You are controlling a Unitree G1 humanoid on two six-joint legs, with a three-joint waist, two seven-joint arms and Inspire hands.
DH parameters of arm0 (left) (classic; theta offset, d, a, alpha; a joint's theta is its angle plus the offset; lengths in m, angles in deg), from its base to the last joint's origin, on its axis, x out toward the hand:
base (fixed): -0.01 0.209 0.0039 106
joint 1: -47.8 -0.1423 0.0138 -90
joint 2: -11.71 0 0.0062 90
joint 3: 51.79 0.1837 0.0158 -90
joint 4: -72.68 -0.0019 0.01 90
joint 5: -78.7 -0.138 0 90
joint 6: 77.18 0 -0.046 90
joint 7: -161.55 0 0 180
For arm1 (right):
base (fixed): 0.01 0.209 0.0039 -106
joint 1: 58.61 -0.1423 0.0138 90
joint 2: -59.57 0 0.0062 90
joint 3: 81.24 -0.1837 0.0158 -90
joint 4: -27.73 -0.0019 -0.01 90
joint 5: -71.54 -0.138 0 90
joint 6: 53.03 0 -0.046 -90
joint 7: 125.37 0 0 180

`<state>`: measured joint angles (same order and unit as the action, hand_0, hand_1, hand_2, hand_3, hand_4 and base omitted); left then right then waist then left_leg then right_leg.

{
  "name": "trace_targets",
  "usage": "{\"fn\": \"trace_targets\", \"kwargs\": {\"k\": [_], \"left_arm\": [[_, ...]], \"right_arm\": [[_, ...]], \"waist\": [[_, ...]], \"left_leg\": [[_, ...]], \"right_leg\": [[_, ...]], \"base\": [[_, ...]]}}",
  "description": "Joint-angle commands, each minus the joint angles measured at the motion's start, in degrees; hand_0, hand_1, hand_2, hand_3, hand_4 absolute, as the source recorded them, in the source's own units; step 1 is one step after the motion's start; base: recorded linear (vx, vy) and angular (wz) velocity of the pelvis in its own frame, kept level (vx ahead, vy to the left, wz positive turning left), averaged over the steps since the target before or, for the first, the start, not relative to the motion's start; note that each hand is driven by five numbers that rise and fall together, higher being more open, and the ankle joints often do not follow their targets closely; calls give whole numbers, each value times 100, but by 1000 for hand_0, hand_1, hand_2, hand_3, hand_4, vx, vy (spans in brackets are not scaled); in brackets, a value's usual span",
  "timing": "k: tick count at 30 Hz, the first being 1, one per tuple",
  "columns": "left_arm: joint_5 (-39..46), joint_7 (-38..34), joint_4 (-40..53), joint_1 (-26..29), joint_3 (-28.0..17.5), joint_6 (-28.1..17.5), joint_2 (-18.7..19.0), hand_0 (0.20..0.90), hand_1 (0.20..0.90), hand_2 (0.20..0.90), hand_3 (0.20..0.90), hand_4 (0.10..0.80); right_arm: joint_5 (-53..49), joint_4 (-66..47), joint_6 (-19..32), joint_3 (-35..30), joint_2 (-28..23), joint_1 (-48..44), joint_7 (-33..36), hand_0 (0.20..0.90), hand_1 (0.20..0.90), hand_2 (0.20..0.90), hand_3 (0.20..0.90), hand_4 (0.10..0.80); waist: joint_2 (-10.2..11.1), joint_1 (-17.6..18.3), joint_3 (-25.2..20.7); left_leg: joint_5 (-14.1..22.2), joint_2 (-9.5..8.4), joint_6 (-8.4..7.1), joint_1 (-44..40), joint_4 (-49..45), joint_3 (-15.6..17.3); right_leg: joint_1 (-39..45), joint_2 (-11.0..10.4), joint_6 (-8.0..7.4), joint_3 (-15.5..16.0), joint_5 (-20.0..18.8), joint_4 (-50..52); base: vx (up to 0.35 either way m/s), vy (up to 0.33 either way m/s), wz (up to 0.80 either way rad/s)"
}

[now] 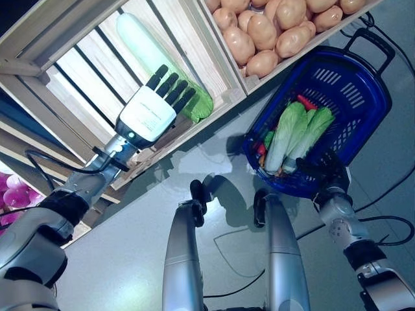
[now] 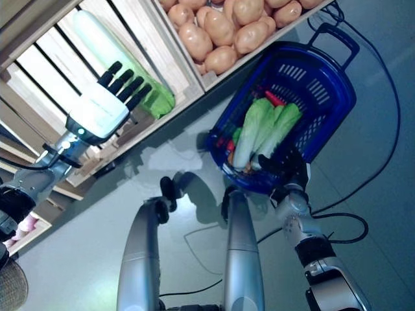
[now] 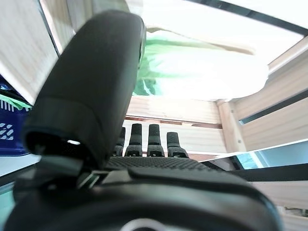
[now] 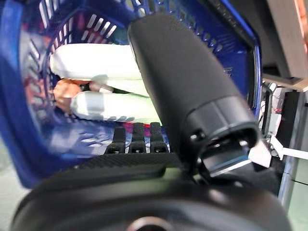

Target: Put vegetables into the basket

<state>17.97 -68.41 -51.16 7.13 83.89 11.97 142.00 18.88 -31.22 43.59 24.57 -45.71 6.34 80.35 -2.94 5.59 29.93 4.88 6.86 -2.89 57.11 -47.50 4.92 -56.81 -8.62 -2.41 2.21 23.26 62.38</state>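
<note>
My left hand (image 1: 148, 114) reaches up into the slatted wooden crate (image 1: 78, 71) on my left, its straight fingers just beside the leafy cabbage (image 1: 162, 61) lying inside. To the right of that crate, across a wooden divider, sits a second crate piled with potatoes (image 1: 272, 29). Below the potatoes the basket (image 1: 363, 97) stands on the floor (image 1: 130, 253), with leafy greens (image 1: 295, 133) and a carrot (image 1: 306, 102) in it, and my right hand (image 1: 327, 172) is at its near rim.
</note>
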Motion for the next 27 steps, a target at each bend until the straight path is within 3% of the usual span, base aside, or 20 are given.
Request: {"fn": "trace_targets", "kwargs": {"k": [1, 9, 14, 15, 19, 27], "left_arm": [[-56, -180, -7, 647, -428, 316, 58, 900, 900, 900, 900, 800], [-127, 9, -79, 711, -367, 270, -2, 900, 900, 900, 900, 800], [300, 196, -132, 886, -266, 355, -75, 900, 900, 900, 900, 800], [347, 196, -176, 975, -242, 396, -83, 900, 900, 900, 900, 800], [616, 557, -326, 980, -219, 529, -148, 900, 900, 900, 900, 800], [823, 995, -619, 1060, -129, 359, -244, 900, 900, 900, 900, 800]], "right_arm": [[4, -670, 233, -337, -348, -18, 141, 900, 900, 900, 900, 800], [15, -816, 191, -371, -326, 82, 208, 900, 900, 900, 900, 800], [-4, -926, 179, -349, -336, 23, 280, 900, 900, 900, 900, 800], [-13, -951, 179, -346, -343, -40, 303, 900, 900, 900, 900, 800], [-30, -991, 140, -397, -356, 47, 293, 900, 900, 900, 900, 800], [39, -1007, 75, -450, -324, 42, 300, 900, 900, 900, 900, 800]], "waist": [[94, 98, -13], [132, 140, -13], [168, 179, -13], [173, 191, -13], [193, 215, -13], [218, 264, -13]], "left_leg": [[862, 69, 44, -311, -194, 211], [1020, 115, 13, -371, -280, 194], [1040, 132, 21, -325, -325, 198], [908, 150, 65, -213, -298, 237], [1113, 153, 36, -315, -439, 225], [1116, 191, 35, -374, -430, 286]], "right_leg": [[89, -8, 10, -61, -833, -585], [178, -29, -37, -87, -710, -547], [148, -7, -51, -110, -733, -561], [22, -10, -10, -104, -863, -592], [147, -24, -49, -123, -725, -527], [209, -28, -73, -133, -776, -603]], "base": [[24, 18, -4], [53, -1, -4], [-4, -3, -5], [10, 17, -5], [28, 17, -5], [6, 19, -5]]}}
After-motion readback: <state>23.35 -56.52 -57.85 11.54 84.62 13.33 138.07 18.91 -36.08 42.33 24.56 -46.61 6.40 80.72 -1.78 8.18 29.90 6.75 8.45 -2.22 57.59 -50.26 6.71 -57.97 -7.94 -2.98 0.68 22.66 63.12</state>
